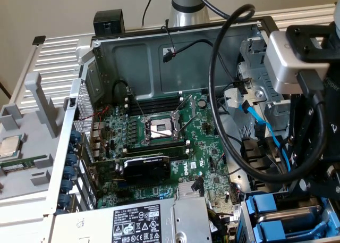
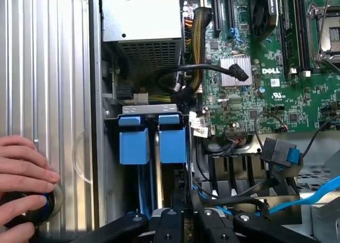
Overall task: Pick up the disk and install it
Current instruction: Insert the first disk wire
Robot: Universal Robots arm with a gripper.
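Tool (image 2: 185,203) narrow, apparently closed on nothing, not on the disk (image 2: 172,142), which stands in the bay (image 2: 151,110) just beside the other blue-carrier drive (image 2: 133,142). Risk: a tilted disk binds against that drive. The loose blue cable (image 2: 319,192) near it may snag the tool.

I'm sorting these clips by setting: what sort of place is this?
Probably a lab or workshop bench for computer assembly: an opened desktop case lies on a slotted aluminium table, its motherboard bare, with a loose chip beside it.
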